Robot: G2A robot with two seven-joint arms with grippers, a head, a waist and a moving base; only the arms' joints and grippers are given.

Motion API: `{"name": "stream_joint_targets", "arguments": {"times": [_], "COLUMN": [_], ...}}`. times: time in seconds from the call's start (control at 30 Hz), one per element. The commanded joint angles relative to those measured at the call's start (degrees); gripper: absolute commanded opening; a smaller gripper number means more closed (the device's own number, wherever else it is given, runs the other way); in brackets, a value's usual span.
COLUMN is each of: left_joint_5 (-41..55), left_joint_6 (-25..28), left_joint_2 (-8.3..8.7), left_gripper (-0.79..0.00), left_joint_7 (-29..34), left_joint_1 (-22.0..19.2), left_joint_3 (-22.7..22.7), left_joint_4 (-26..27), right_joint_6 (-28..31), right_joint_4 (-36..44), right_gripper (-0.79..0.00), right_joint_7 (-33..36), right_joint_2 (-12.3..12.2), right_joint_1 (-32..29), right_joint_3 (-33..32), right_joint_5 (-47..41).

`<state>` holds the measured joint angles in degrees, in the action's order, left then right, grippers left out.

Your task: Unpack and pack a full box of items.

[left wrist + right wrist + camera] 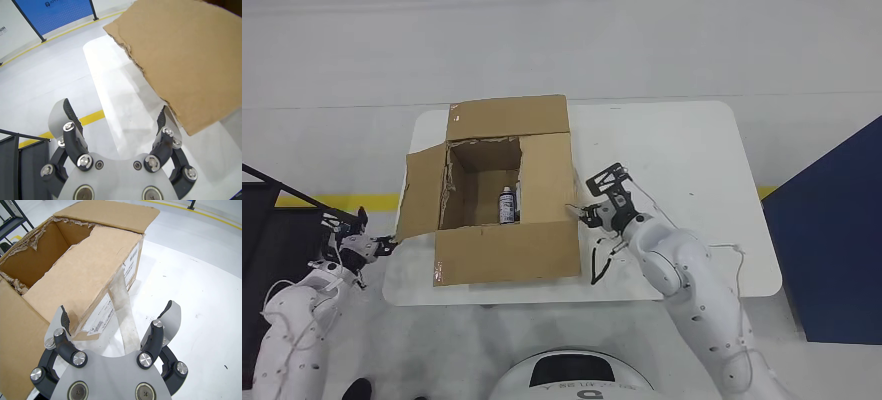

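Observation:
An open cardboard box (504,250) stands mid-table with its flaps spread. Inside at the bottom stands a small spray can (507,205) with a dark label. My left gripper (385,242) is open beside the table's left edge, at the outer corner of the left flap (179,56); one fingertip (163,115) touches that flap's edge. My right gripper (575,213) is open at the box's right side. One of its fingers (64,315) rests against the corner of the right flap (79,275). A torn strip of tape (122,306) hangs between its fingers.
The white table (672,150) has bare surface to the right of the box. A black rack (262,210) stands off the table's left side and a blue panel (842,240) off its right. A yellow line (90,117) marks the floor.

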<state>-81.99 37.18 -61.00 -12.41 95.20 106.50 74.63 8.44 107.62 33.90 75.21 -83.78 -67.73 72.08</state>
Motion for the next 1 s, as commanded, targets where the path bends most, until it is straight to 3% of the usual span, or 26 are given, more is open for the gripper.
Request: {"name": "stream_joint_targets", "arguments": {"times": [0.0,0.27,0.47,0.7,0.97], "left_joint_5": [1.18,9.59,11.50,7.19,3.91], "left_joint_6": [0.96,3.36,3.44,1.93,1.84], "left_joint_2": [0.03,0.24,0.34,0.33,0.32], "left_gripper": [0.000,0.000,0.000,0.000,0.000], "left_joint_7": [-0.52,-5.65,-5.59,0.72,7.98], "left_joint_1": [-0.19,0.23,2.69,2.30,-0.29], "left_joint_3": [-0.07,3.70,5.62,1.83,-3.74], "left_joint_4": [-0.01,1.68,9.08,17.77,17.26], "right_joint_6": [0.03,0.66,1.68,3.18,6.35], "right_joint_4": [0.12,0.19,0.11,0.15,0.23], "right_gripper": [0.000,0.000,0.000,0.000,0.000], "right_joint_7": [-0.31,-1.60,-3.29,-6.44,-9.34], "right_joint_2": [-0.06,-0.38,-0.78,-1.40,-2.35], "right_joint_1": [-0.21,-1.13,-2.65,-5.68,-10.55], "right_joint_3": [-0.19,-1.60,-3.73,-7.53,-12.96], "right_joint_5": [-0.22,-1.81,-3.69,-6.54,-9.23]}}
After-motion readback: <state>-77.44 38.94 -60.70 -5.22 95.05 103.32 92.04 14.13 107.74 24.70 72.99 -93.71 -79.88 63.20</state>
